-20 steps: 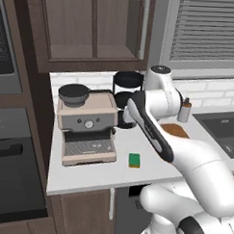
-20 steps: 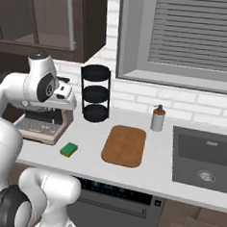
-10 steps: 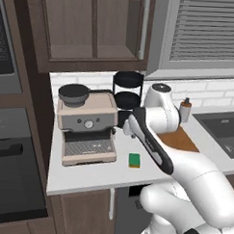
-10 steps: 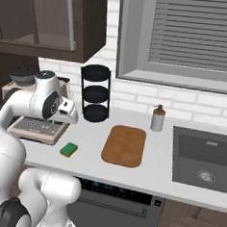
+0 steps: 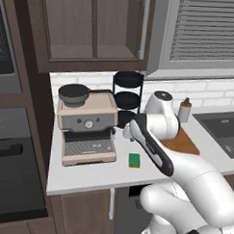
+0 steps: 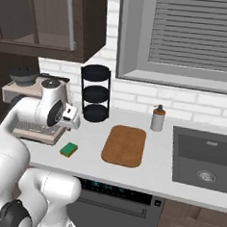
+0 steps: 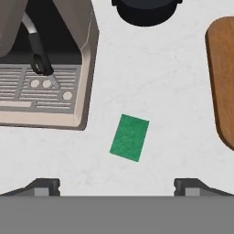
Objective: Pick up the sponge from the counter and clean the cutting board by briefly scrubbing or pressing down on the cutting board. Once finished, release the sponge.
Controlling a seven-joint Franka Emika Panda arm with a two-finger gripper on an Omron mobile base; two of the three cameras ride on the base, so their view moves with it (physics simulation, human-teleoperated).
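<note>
Green sponge point(image 7: 130, 137) lies below the wide-open gripper point(image 7: 117, 186).

Matt green sponge point(image 7: 129, 137); smooth wood cutting board point(image 7: 222, 77); white speckled counter point(image 7: 155, 87).

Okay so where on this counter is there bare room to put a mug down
Bare counter runs along the front edge before the cutting board, and between sponge and board. A smaller patch lies between the board and the sink. It is crowded at the back left: coffee machine, black tiered rack.
</note>
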